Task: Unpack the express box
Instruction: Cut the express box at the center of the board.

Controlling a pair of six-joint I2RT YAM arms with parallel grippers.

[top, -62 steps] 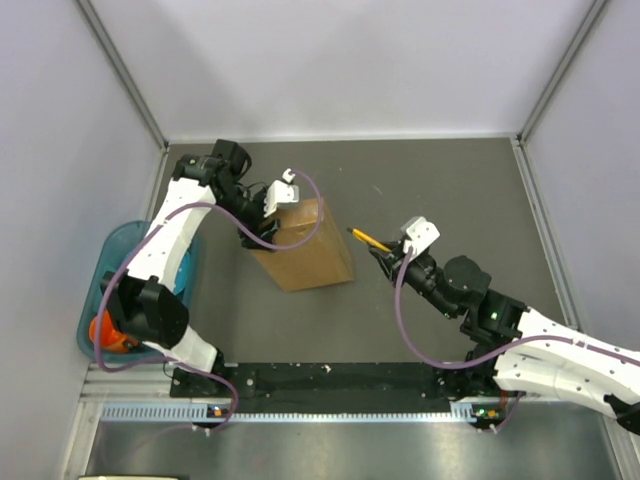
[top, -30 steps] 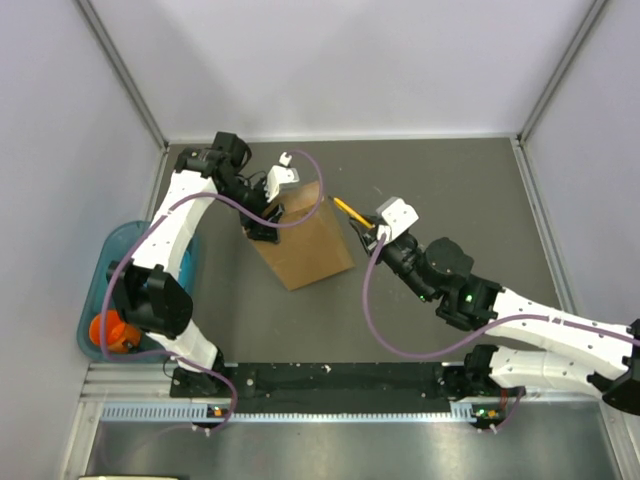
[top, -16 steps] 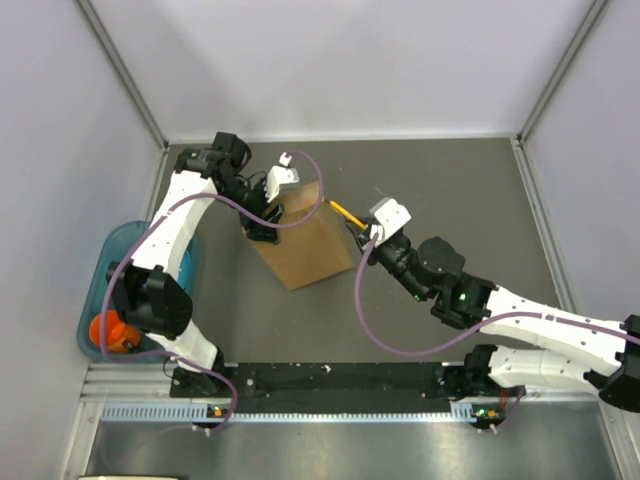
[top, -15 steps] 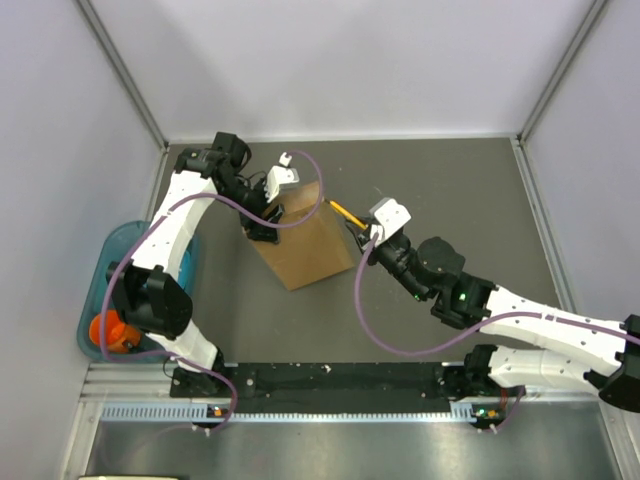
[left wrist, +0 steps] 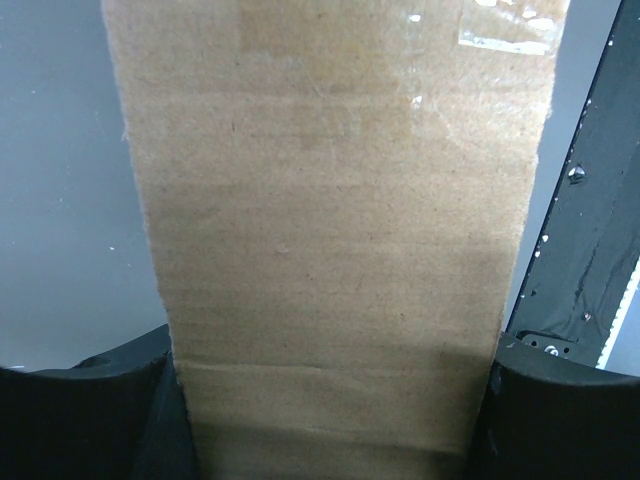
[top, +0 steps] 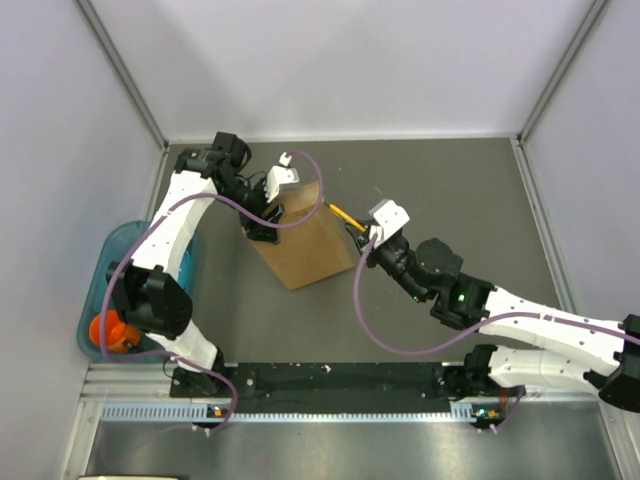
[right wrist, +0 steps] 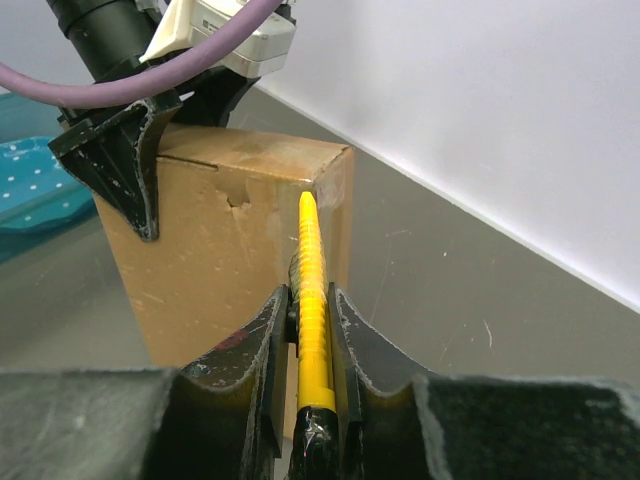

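The left gripper (top: pixel 264 212) is clamped on the express box (top: pixel 305 245). Its 2 fingers press the box's broad faces, and in the left wrist view the cardboard fills the whole gap between them. The box stands on the dark table (top: pixel 450 180), left of centre and toward the far side. In the top view its long axis runs from the far left corner, where the left gripper holds it, down toward the near right.

Just right of the box is the yellow utility knife (top: pixel 342 213), pinched by the closed right gripper (top: pixel 362 232). The knife's long axis runs from near right to far left, so the box lies straight ahead of the tip. The right wrist view puts the tip at the box's upright corner edge, close under the top face. Whether it touches the cardboard cannot be told.

The right arm carries the tool and is the 1 to act, while the left arm only steadies the box. The next move likely depends on lining the tip up with the glossy taped corner.
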